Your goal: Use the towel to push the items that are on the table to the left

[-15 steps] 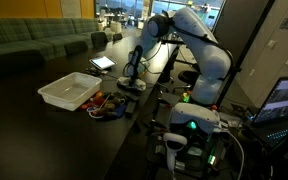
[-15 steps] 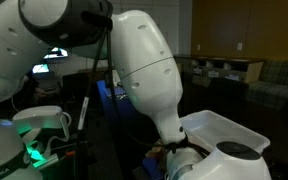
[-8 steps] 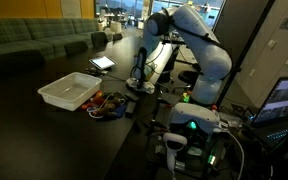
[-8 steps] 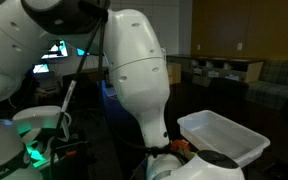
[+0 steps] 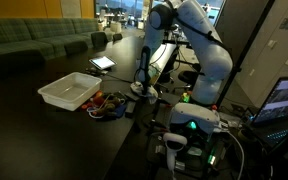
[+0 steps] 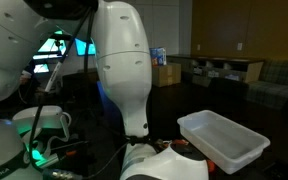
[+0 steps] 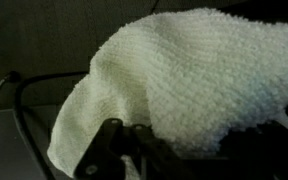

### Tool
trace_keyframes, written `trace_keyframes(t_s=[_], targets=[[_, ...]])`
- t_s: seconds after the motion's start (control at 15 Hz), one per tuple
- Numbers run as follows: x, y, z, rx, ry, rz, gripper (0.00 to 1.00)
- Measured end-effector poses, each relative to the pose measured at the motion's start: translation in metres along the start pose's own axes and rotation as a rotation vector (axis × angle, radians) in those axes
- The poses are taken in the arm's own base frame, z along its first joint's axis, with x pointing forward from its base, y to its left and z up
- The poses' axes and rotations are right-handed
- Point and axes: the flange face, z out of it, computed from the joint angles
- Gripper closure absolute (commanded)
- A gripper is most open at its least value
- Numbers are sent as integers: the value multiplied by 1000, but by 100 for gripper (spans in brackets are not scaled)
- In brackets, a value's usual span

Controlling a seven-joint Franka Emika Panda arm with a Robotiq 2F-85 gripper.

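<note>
**Towel pinched in the gripper, right next to the pile of bits**

The towel [image 7: 184, 80] is an off-white terry cloth, all little nubby loops, soft and floppy, draped in a rounded hump that fills most of the wrist view. The gripper [image 7: 132, 140] has its dark fingers pressed together on the cloth's lower edge, so it's pinching the towel.

In an exterior view the items [image 5: 106, 105] are a jumble of small red, orange and dark pieces, too small to sort out. They sit just beside a shallow white rectangular plastic tray [image 5: 64, 100] with a raised rim.

The bench [image 5: 34, 120] is long, glossy black and reflective. The room is dim, with a green sofa [image 5: 34, 40] along the far wall and a tablet [image 5: 102, 62] lying flat further back on the bench.

The white arm [image 5: 199, 40] arches up high, then drops nearly straight down, with the gripper low over the bench near the items, on the side away from the tray. Can't tell if the towel touches the surface.
</note>
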Motion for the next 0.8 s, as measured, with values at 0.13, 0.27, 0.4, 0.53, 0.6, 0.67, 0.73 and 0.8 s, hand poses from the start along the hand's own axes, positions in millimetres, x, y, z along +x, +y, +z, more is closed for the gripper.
trace_keyframes(t_s=[0.13, 0.27, 0.4, 0.53, 0.6, 0.67, 0.73, 0.8], targets=[[-5, -18, -5, 22, -5, -25, 100], [-6, -40, -12, 46, 0, -56, 100], [-5, -65, -20, 71, 6, -93, 100], [-4, -88, -29, 96, 7, -129, 100], [-5, -99, -32, 108, 2, -146, 100], [-6, -109, -36, 118, -5, -162, 100], [-8, -118, -40, 129, -15, -178, 100], [-10, -127, -43, 139, -23, -193, 100]])
